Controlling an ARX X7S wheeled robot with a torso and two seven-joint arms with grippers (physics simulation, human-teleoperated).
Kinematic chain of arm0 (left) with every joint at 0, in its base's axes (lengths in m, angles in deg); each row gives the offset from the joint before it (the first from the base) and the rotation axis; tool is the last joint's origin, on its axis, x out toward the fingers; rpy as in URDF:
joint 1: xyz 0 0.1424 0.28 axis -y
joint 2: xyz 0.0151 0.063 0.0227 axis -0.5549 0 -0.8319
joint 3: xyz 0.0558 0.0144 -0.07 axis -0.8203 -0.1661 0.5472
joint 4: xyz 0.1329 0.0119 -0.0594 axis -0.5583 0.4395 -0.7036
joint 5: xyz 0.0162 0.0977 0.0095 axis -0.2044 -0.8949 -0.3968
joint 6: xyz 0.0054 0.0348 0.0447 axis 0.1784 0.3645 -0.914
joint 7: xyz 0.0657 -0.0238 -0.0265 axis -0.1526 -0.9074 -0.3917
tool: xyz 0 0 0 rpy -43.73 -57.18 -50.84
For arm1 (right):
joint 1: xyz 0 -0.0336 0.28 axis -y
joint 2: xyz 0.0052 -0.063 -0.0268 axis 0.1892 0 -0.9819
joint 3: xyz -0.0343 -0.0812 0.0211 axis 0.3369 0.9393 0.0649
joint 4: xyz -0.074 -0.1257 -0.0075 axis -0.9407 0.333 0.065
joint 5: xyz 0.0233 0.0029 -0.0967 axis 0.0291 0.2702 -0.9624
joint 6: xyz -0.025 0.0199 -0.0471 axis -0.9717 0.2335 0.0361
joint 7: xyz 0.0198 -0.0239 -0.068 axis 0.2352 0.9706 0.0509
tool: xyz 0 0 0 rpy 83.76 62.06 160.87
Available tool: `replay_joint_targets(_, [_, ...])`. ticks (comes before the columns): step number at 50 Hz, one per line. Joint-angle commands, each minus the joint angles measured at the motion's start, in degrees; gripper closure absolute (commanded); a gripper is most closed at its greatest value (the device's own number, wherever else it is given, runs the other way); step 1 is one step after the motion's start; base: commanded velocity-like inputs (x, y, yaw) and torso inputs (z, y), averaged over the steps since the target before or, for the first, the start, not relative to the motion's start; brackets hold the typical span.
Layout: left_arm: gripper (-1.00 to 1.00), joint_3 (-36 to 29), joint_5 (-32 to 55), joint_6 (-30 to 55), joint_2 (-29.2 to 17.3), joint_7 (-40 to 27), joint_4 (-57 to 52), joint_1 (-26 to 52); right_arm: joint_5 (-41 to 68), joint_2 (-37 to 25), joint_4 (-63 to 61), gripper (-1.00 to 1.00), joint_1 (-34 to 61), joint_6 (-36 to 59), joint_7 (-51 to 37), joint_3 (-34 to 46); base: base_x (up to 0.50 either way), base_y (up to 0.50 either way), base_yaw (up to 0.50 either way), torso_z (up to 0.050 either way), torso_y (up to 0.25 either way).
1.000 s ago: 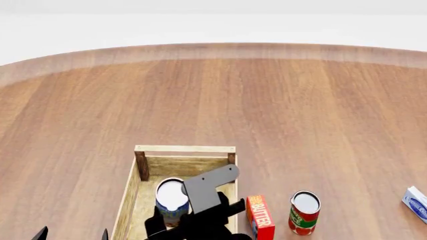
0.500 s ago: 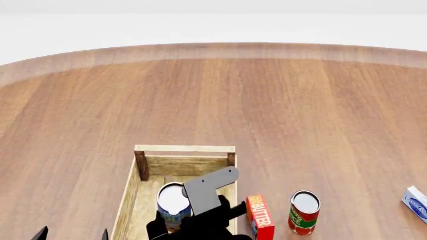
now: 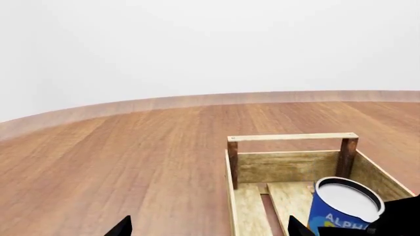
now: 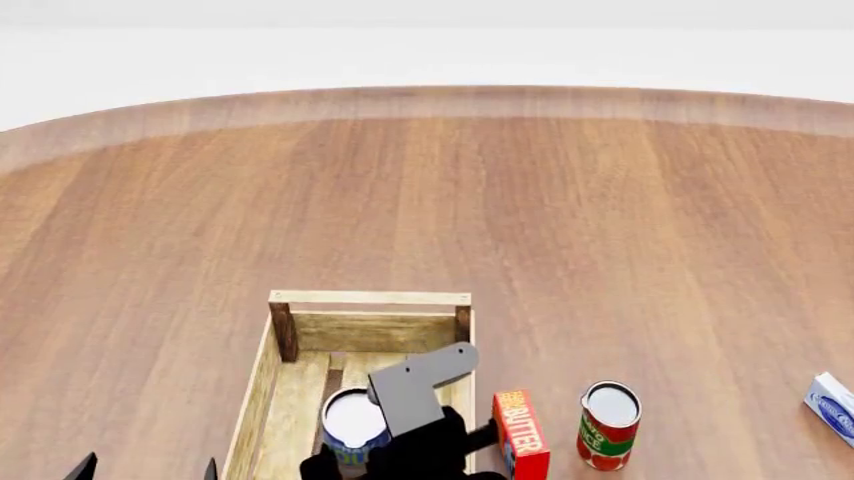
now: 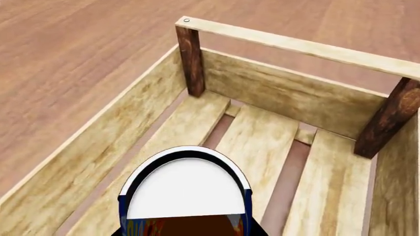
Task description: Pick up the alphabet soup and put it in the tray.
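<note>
The alphabet soup [image 4: 352,420], a blue-labelled can with a white top, is upright inside the tray [image 4: 368,299], a light wooden slatted crate with dark corner posts. My right gripper [image 4: 400,455] is shut on the can from the near side. In the right wrist view the can [image 5: 187,189] fills the space between the fingers, low over the tray's floor slats [image 5: 256,142]. Whether its base touches the slats is hidden. My left gripper [image 4: 147,468] is open with nothing in it, left of the tray. In the left wrist view the can [image 3: 345,206] shows inside the tray [image 3: 292,137].
A red butter box [image 4: 521,435] stands just right of the tray, close to my right arm. A red-and-green can [image 4: 610,425] is further right, and a white-and-blue carton [image 4: 834,405] lies at the right edge. The round wooden table [image 4: 427,200] stretches far ahead.
My right gripper has carried the can downward and toward the near end of the tray. The left gripper has not moved.
</note>
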Motion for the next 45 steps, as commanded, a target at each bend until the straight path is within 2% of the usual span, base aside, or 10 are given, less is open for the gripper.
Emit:
replay_joint_targets(1, [-1.00, -0.18, 0.00, -0.04, -0.12, -0.16, -0.05, 0.02, -2.35, 0.13, -0.06, 1.00, 0.45, 1.94, 0.13, -1.58, 0.00, 0.00, 0.00, 0.000, 0.000])
replay_joint_targets(34, [-1.00, -0.61, 0.27, -0.18, -0.37, -0.43, 0.06, 0.19, -1.96, 0.13, 0.44, 1.00, -0.12, 2.89, 1.57, -1.75, 0.00, 0.00, 0.00, 0.000, 0.001])
replay_joint_targets(35, [-1.00, -0.61, 0.29, -0.18, -0.38, -0.43, 0.06, 0.20, -1.62, 0.13, 0.48, -1.00, -0.07, 3.20, 1.38, -1.85, 0.00, 0.00, 0.00, 0.000, 0.000])
replay_joint_targets(45, [-1.00, -0.76, 0.26, -0.29, -0.46, -0.58, 0.05, 0.16, -1.28, 0.13, 0.80, -1.00, 0.18, 3.15, 1.80, -1.69, 0.00, 0.00, 0.00, 0.000, 0.000])
